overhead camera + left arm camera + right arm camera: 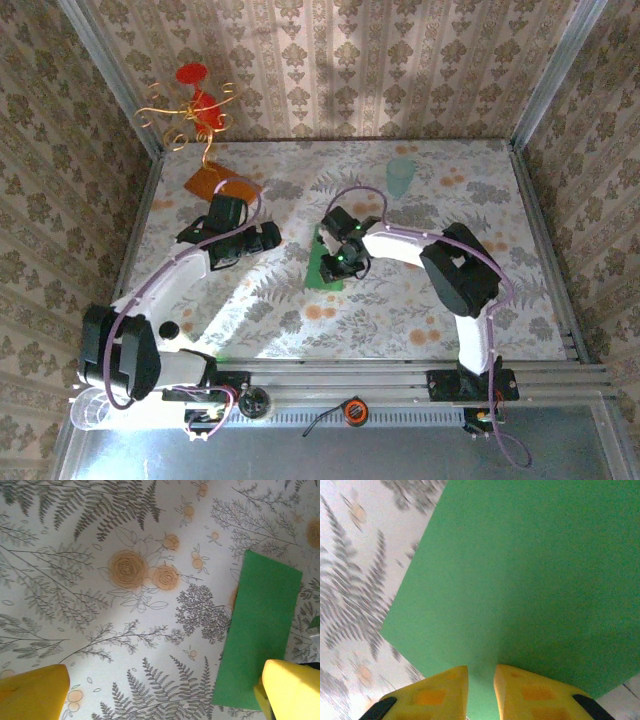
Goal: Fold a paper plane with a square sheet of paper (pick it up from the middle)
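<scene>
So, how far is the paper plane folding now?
Done: the green paper looks folded once, into a narrow rectangle. In hand: the right gripper, fingers almost closed, is low over it; the left gripper hovers open beside. Left: no pointed nose or wings yet.

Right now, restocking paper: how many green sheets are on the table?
1: the green paper lies mid-table, folded narrow, directly beneath the right gripper. The arm covers part of it, so another piece could be hidden.

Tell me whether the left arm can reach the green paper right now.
Probably yes: the left gripper hovers, jaws wide open, right beside the green paper, nothing lying between. The right gripper, low over that paper, could crowd it.
</scene>
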{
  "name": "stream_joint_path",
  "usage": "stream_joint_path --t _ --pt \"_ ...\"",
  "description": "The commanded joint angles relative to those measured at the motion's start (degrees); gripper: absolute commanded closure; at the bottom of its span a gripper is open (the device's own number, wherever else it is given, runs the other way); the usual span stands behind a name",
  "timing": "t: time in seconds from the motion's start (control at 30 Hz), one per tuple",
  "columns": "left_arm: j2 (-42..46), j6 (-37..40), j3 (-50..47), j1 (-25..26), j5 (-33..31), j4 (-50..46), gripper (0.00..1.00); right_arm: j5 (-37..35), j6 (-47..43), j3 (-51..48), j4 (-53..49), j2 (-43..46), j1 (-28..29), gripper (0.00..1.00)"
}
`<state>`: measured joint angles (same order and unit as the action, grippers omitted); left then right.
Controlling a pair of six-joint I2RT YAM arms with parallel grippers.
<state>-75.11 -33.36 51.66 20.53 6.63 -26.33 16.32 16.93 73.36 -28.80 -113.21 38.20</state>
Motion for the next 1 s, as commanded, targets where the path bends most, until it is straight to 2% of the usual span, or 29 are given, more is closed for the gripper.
stream_joint_path --t 0.0,0.1,0.17,0.3,0.37,0.53,0.67,0.83,0.97 --pt "-1.2 -1.0 -1.0 0.3 4.0 3.1 0.02 4.4 -6.7 -3.4 -7.5 1.4 -1.9 0.75" --pt "-2.4 -2.0 -1.3 1.6 6.0 5.3 0.03 7.8 -2.7 -4.1 -4.4 4.2 -2.8 0.74" --pt "-3.2 -3.2 -1.4 2.7 7.0 6.5 0.03 10.4 2.2 -5.5 1.3 7.7 -3.9 0.72" --pt "-4.9 -5.9 -2.0 5.2 9.0 9.1 0.03 9.8 15.8 -11.5 15.0 13.5 -6.1 0.67" --pt "-5.6 -7.0 -2.4 7.1 10.1 10.5 0.03 7.3 19.7 -13.3 17.8 13.8 -6.2 0.69" --pt "-8.2 -10.0 -3.2 10.2 13.3 13.9 0.1 2.1 22.9 -14.4 16.4 12.3 -6.9 0.75" --pt "-10.3 -11.4 -3.4 12.2 14.7 15.6 0.16 2.0 24.2 -15.2 17.0 12.4 -8.1 0.76" --pt "-11.9 -11.0 -2.8 13.6 15.8 15.8 0.32 2.6 24.8 -15.0 16.3 10.8 -9.4 0.79" --pt "-12.7 -9.0 -1.2 14.3 15.5 13.3 0.39 3.7 24.1 -14.6 16.1 10.0 -10.0 0.82"
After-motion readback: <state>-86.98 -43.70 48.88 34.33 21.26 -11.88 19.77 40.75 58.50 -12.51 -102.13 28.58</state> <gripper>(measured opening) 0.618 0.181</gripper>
